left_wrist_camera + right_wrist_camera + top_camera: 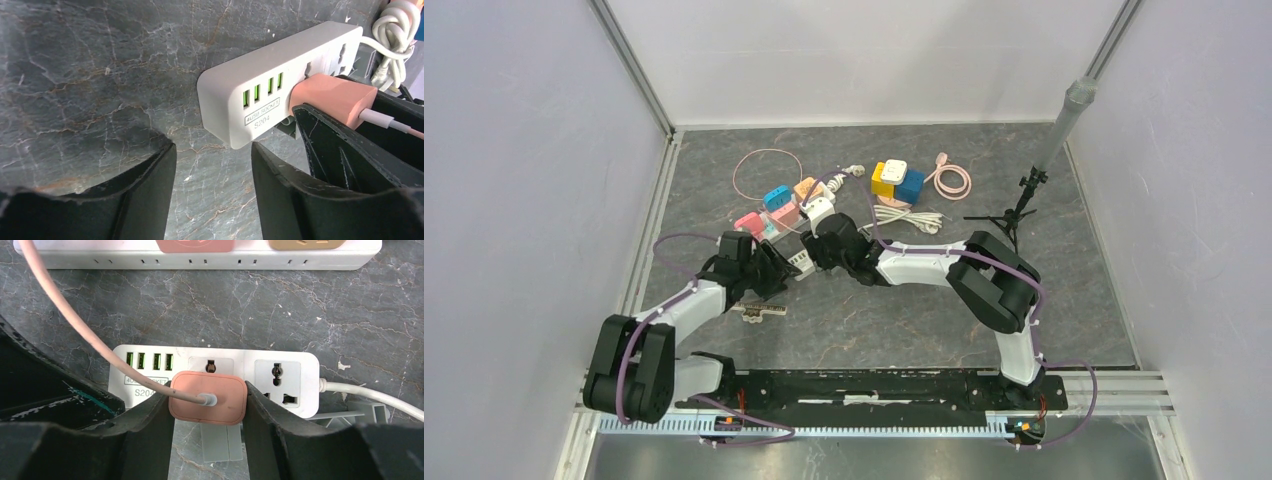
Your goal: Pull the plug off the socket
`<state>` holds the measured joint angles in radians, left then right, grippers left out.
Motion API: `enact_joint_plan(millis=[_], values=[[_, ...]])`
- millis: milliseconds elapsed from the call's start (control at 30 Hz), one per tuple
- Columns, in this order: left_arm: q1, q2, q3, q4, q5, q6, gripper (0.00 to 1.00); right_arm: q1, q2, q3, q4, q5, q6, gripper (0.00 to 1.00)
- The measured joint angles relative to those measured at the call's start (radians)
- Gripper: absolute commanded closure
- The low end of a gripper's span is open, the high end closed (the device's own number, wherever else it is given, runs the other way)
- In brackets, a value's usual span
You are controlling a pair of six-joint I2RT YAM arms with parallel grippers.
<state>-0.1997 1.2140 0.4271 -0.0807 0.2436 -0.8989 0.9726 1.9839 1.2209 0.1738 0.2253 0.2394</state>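
Right gripper [207, 407]: closed on the pink plug [225, 392], one black finger [150, 430] pressed to each side of the plug body.

Plug location: seated in the socket next to the green USB ports [262, 92] of the white power strip [280, 375]. In the left wrist view its body sat flush against the strip face, so it was not yet pulled out. The pink cable [65, 310] left the plug's outer face and curved up and to the left across the frame.

Left gripper [212, 175]: open, fingers [145, 185] spread with bare marble-pattern table [100, 75] between them. The USB end of the strip lay just ahead of its right-hand finger. I could not tell whether they touched.

Strip position: flat on the table, left of centre in the top view, with both grippers meeting over it. Its white cord [370, 392] ran off from the end away from the USB ports.

A second, longer white strip [300, 257] lay parallel to it farther back, apart from the first.
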Motion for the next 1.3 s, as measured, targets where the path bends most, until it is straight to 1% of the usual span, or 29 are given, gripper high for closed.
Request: enact_joint_plan(millis=[133,267,367,467,567,667,800,933,1000,1133,1233,1300], values=[[-0.024,0.035,0.011,0.027,-0.034,-0.013,0.38,0.0,0.0,0.0,0.0,0.0,0.0,0.78],[-0.037,0.036,0.013,0.034,-0.069,-0.027,0.39,0.0,0.0,-0.004,0.006,0.0,0.0,0.91],[-0.039,0.031,0.012,0.031,-0.104,-0.044,0.43,0.0,-0.002,-0.009,0.013,0.0,0.0,1.0],[-0.044,0.012,0.005,0.019,-0.151,-0.068,0.45,0.0,-0.005,-0.013,0.014,-0.005,0.0,1.0],[-0.05,0.008,0.005,0.013,-0.167,-0.084,0.48,0.0,-0.006,-0.014,0.014,-0.008,0.0,1.0],[-0.054,0.014,0.005,0.023,-0.166,-0.094,0.53,0.0,-0.008,-0.014,0.014,-0.012,0.0,1.0],[-0.072,0.031,0.013,0.044,-0.175,-0.103,0.55,-0.003,-0.01,-0.003,-0.008,-0.022,0.007,1.0],[-0.094,0.058,0.036,0.047,-0.2,-0.103,0.56,-0.006,-0.012,0.056,-0.059,-0.025,0.012,1.0],[-0.1,0.075,0.049,0.05,-0.205,-0.104,0.57,-0.007,-0.023,0.082,-0.05,-0.031,0.019,1.0],[-0.106,0.087,0.061,0.047,-0.21,-0.107,0.56,-0.007,-0.083,0.087,-0.027,-0.029,0.024,1.0],[-0.108,0.074,0.069,0.022,-0.217,-0.106,0.5,-0.01,-0.123,0.087,-0.028,-0.007,0.023,1.0],[-0.11,0.038,0.07,-0.038,-0.221,-0.095,0.46,-0.018,-0.146,0.087,-0.036,0.011,0.018,1.0]])
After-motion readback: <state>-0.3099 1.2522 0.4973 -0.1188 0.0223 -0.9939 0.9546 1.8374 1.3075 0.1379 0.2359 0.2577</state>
